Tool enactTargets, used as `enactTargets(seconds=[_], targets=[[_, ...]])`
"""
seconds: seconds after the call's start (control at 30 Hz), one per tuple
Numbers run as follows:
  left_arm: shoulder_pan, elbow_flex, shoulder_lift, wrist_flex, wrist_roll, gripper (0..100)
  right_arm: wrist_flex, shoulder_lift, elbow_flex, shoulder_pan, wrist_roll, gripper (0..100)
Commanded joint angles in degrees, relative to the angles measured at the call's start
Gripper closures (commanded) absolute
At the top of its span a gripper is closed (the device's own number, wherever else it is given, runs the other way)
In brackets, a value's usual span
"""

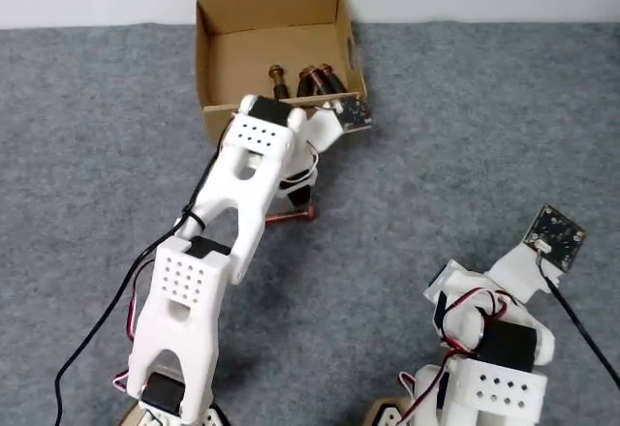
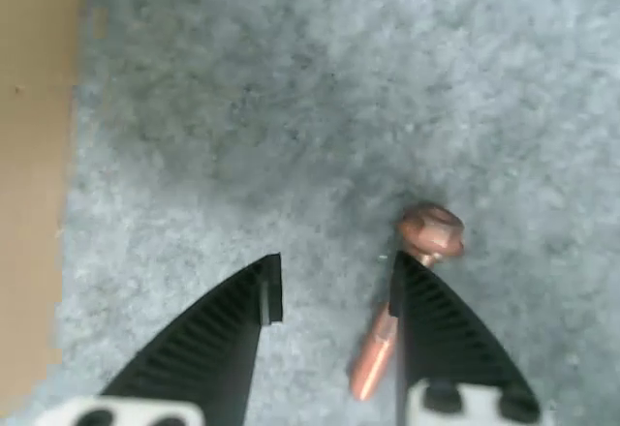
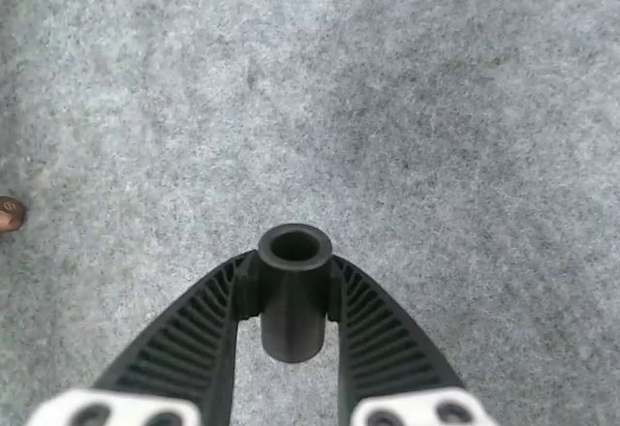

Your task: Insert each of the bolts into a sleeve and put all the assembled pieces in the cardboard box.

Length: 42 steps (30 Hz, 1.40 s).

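The copper hex-head bolt [image 2: 431, 234] lies under the right finger of my spread left claw [image 2: 336, 276], shank parallel; my right claw [image 3: 291, 286] pinches the black tubular sleeve [image 3: 294, 324].

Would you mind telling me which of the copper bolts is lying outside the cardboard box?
The bolt lying on the grey mat by the left claw; the other bolts sit inside the cardboard box.

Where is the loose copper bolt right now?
In the high view the bolt lies on the grey mat near the cardboard box, by the left arm's open fingers.
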Motion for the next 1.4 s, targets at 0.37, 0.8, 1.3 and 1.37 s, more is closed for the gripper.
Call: enactTargets(seconds=[0.37,0.8,1.3,1.37], targets=[[0.88,-5.93,3.25,9.85,-4.22,82,-0.75,-0.75,-1.23,0.40,0.53,99.1],[2.37,-7.16,11.16,5.80,-3.87,84,-0.75,-0.75,-1.23,0.40,0.53,99.1],[2.73,-10.07,3.25,10.11,11.16,99,0.92,-0.75,-3.43,0.22,0.79,99.1],[3.96,-4.18,-2.99,10.11,15.21,99,1.98,-0.75,-4.22,0.22,0.88,99.1]])
